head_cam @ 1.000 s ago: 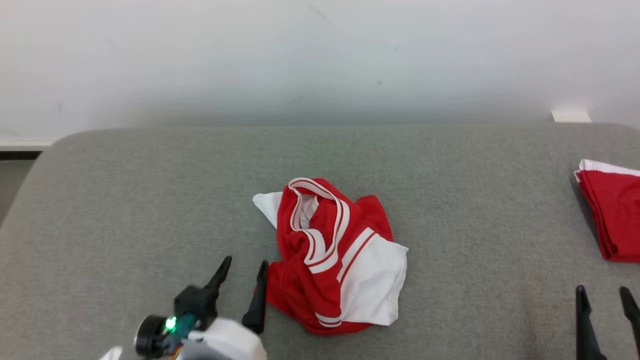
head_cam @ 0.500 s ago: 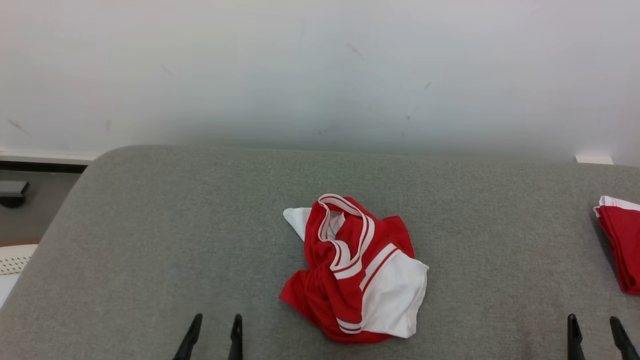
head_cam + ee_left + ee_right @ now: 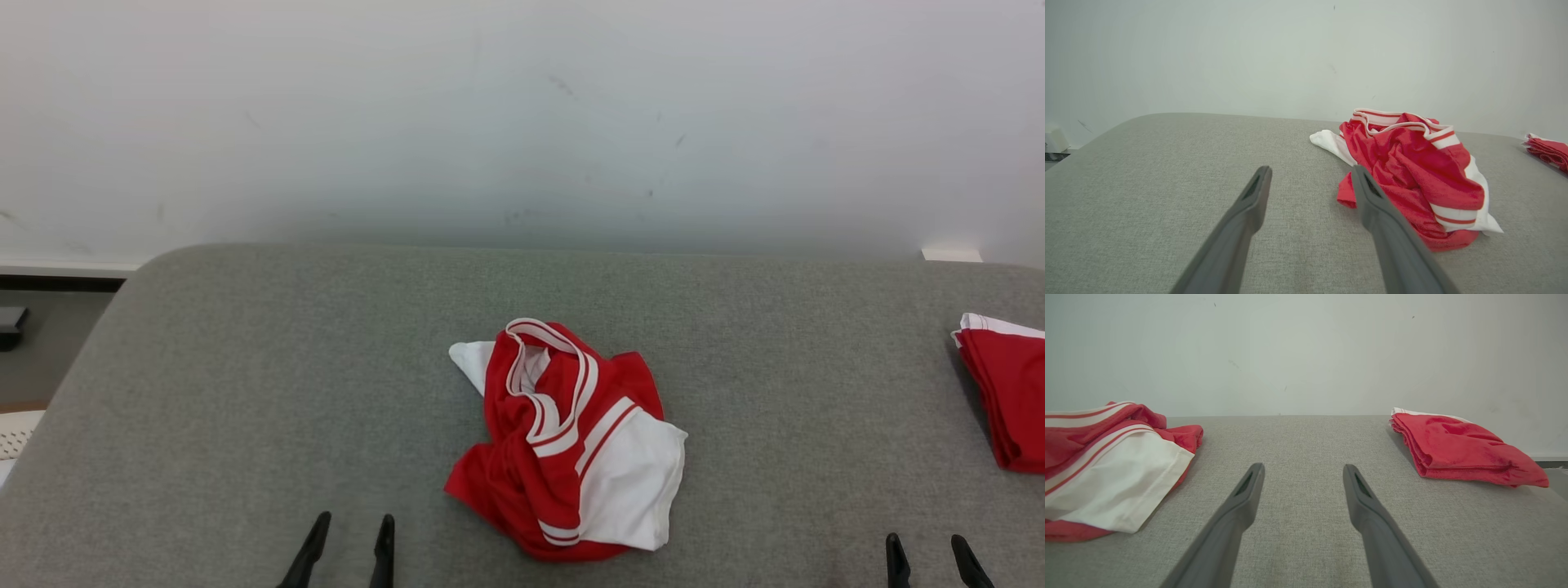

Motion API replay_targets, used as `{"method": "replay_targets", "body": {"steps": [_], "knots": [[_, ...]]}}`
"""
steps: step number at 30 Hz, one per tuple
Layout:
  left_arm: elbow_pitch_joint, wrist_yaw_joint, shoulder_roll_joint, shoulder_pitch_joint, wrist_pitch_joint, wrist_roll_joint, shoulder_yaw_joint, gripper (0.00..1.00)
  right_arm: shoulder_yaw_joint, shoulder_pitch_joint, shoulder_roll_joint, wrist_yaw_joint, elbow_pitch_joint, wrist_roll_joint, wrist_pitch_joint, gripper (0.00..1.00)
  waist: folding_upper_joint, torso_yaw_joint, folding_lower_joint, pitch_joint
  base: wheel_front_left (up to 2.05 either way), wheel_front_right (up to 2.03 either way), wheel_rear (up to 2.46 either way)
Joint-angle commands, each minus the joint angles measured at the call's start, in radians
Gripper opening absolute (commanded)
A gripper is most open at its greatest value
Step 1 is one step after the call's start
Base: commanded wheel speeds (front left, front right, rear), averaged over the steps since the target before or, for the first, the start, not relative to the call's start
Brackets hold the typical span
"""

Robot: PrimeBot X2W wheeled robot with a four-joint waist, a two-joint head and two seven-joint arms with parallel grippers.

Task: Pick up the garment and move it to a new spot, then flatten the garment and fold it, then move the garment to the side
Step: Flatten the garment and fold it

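Head view: crumpled garment mid-table, both hands released

A garment (image 3: 567, 441) is seen near the middle of the table (image 3: 245, 392), which is covered in coarse grey woven fabric and rounded at the corners. The garment is made of smooth red cloth with white panels and striped red-and-white trim. It is bunched into a loose heap, with a striped band arched up at its top. A folded cloth (image 3: 1000, 392), red with a white edge, is laid flat at the table's right edge, well apart. The left hand (image 3: 353, 518) is held released near the garment's left side, with nothing gripped. The right hand (image 3: 925, 539) is likewise spread and empty.
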Motion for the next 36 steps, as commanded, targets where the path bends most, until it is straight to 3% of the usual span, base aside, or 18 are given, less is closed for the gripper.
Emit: {"method": "replay_targets", "body": {"steps": [1, 6, 12, 15, 20, 26, 34, 35, 36], "knots": [[0.002, -0.006, 0.001, 0.003, 0.000, 0.017, 0.008, 1.00, 0.001, -0.010, 0.000, -0.003, 0.003, 0.005, -0.003, 1.00, -0.0001, 0.000, 0.0001, 0.001, 0.00, 0.00, 0.00], [-0.007, -0.017, -0.003, -0.006, 0.000, 0.016, 0.016, 1.00, 0.012, -0.022, 0.000, -0.003, 0.001, -0.004, -0.003, 1.00, -0.0001, -0.013, 0.0001, 0.005, 0.00, 0.00, 0.00], [-0.048, -0.050, -0.005, -0.108, 0.000, -0.014, -0.051, 1.00, 0.027, -0.043, 0.000, -0.003, -0.025, -0.011, -0.003, 1.00, -0.0001, -0.050, 0.0001, 0.010, 0.00, 0.00, 0.00], [0.004, -0.059, -0.004, -0.172, 0.000, -0.054, -0.100, 1.00, 0.037, -0.054, -0.003, -0.003, -0.034, -0.013, -0.003, 1.00, -0.0001, -0.077, 0.0001, 0.016, 0.00, 0.00, 0.00], [0.151, -0.031, -0.004, -0.269, 0.070, -0.145, -0.151, 1.00, 0.051, -0.059, -0.003, -0.003, -0.043, -0.005, -0.003, 1.00, -0.0001, -0.118, 0.0001, 0.029, 0.00, 0.00, 0.00], [0.246, -0.044, -0.004, -0.333, 0.103, -0.271, -0.224, 1.00, 0.065, -0.059, -0.002, -0.003, -0.033, 0.006, -0.003, 1.00, -0.0001, -0.155, 0.0001, 0.054, 0.00, 0.00, 0.00], [0.330, -0.022, -0.004, -0.383, 0.068, -0.301, -0.267, 1.00, 0.068, -0.078, -0.001, -0.003, -0.030, 0.015, -0.003, 1.00, -0.0001, -0.179, 0.0001, 0.077, 0.00, 0.00, 0.00], [0.337, -0.023, -0.004, -0.388, 0.065, -0.310, -0.269, 0.55, 0.067, -0.078, -0.001, -0.003, -0.030, 0.015, -0.003, 1.00, -0.0001, -0.180, 0.0001, 0.079, 0.00, 0.00, 0.00], [0.345, -0.024, -0.004, -0.394, 0.062, -0.309, -0.273, 0.03, 0.065, -0.080, -0.001, -0.003, -0.029, 0.014, -0.003, 1.00, -0.0001, -0.181, 0.0001, 0.080, 0.00, 0.00, 0.00]]}}
